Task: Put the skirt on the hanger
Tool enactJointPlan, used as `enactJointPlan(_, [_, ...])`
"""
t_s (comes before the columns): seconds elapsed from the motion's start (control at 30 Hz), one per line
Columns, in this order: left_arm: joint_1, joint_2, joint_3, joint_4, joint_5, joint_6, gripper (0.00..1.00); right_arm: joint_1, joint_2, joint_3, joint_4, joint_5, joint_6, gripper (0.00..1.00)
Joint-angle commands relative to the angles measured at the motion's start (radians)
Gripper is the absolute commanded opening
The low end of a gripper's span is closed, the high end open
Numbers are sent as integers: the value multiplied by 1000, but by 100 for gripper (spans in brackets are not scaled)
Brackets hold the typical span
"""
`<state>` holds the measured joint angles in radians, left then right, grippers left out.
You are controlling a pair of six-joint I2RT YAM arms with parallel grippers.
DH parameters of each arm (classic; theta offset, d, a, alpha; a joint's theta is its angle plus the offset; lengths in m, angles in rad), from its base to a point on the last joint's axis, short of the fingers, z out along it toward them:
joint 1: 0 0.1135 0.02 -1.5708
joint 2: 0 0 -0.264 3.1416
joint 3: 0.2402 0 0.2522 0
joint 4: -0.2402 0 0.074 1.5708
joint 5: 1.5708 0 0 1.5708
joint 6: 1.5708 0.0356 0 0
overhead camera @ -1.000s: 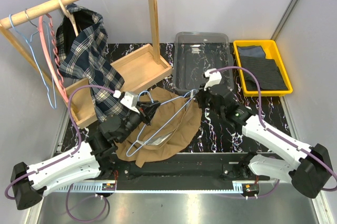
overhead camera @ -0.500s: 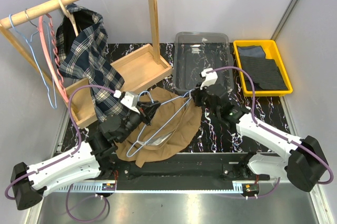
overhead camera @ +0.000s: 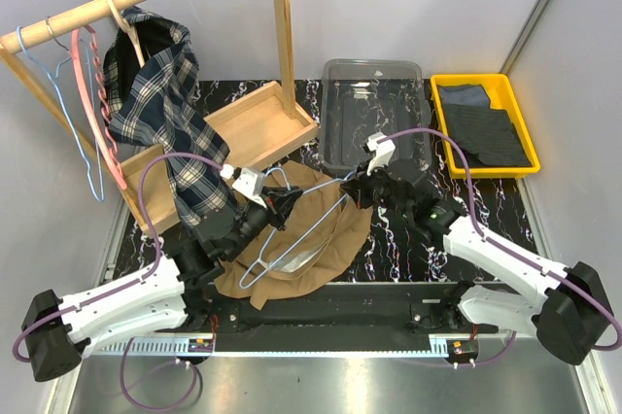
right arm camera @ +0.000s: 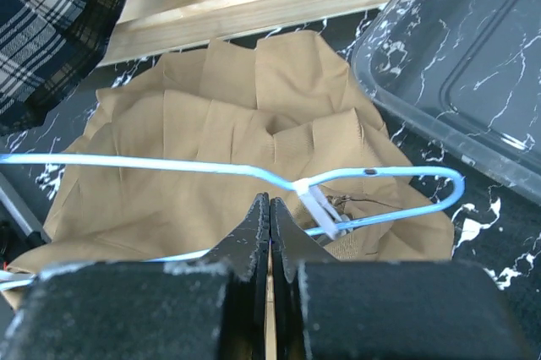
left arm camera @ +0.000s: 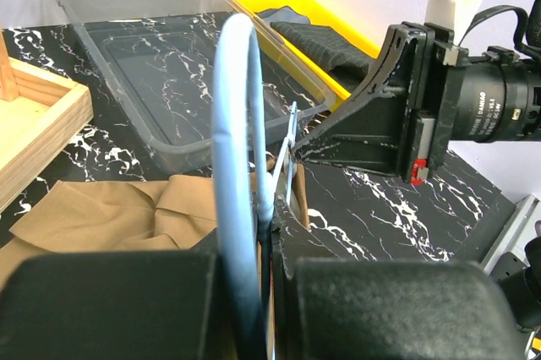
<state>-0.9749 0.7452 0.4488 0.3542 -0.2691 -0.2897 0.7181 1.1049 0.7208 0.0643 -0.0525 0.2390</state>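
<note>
Left gripper clamped on the hook of the hanger – wire frame slants across the skirt, which lies rumpled on the table between the arms. Right gripper – fingers pressed together, tips at the hanger's far corner

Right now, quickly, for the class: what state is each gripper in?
Left gripper: closed on the hanger, at its hook.
Right gripper: closed, tips at the hanger wire, no grip on it visible.
</note>
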Motion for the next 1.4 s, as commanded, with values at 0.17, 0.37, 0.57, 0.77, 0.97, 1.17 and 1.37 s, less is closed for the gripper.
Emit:
enactJointPlan(0.17, [-4,11,42,94,-13,0,0,3,-152,29,-152,209,40,11])
enactJointPlan(0.37, [-4,22,161,-48,62,78,0,3,-255,185,-225,90,-58,70])
enactJointPlan(0.57, [-4,63,356,-322,292,168,0,3,-166,344,-371,-301,-196,86])
enactJointPlan(0.77, [-4,-4,475,-575,499,248,0,3,-178,362,-440,-601,-288,88])
enactJointPlan(0.97, [-4,-104,505,-669,544,273,0,3,-142,405,-553,-851,-317,94])
enactJointPlan(1.17, [-4,-188,487,-656,612,258,0,15,-74,419,-589,-822,-310,95])
enactJointPlan(1.37, [-4,-214,470,-623,706,242,0,24,-51,420,-554,-759,-297,94])
